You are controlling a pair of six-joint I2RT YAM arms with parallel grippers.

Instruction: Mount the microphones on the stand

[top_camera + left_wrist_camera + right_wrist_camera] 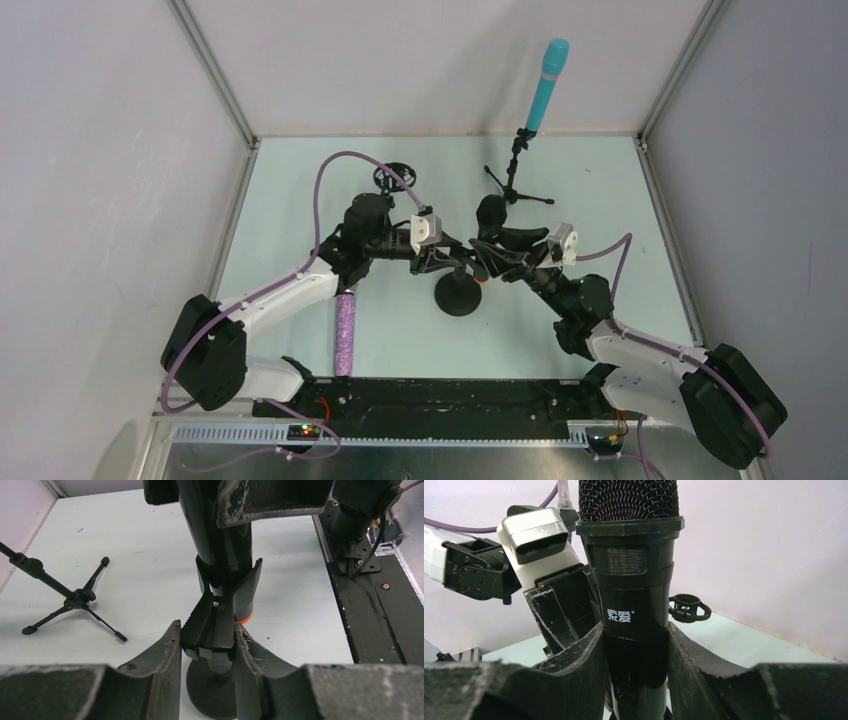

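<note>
The black microphone [490, 213] stands upright over the round-base stand [459, 297], its orange end ring [244, 618] low in the stand's black clip [212, 622]. My right gripper [490, 256] is shut on the microphone's body [636, 595]; in the right wrist view this gripper [636, 630] clamps it from both sides. My left gripper [442, 262] is shut on the stand's clip, with the fingers [165, 650] pressed to its sides. The cyan-blue microphone [547, 85] sits in a tripod stand [515, 180] at the back. The purple glitter microphone [346, 335] lies on the table by the left arm.
A black ring-shaped holder [393, 178] stands at the back left and also shows in the right wrist view [689, 608]. The tripod's legs [75, 602] spread behind the grippers. A black rail [440, 395] runs along the near edge. Walls enclose the table.
</note>
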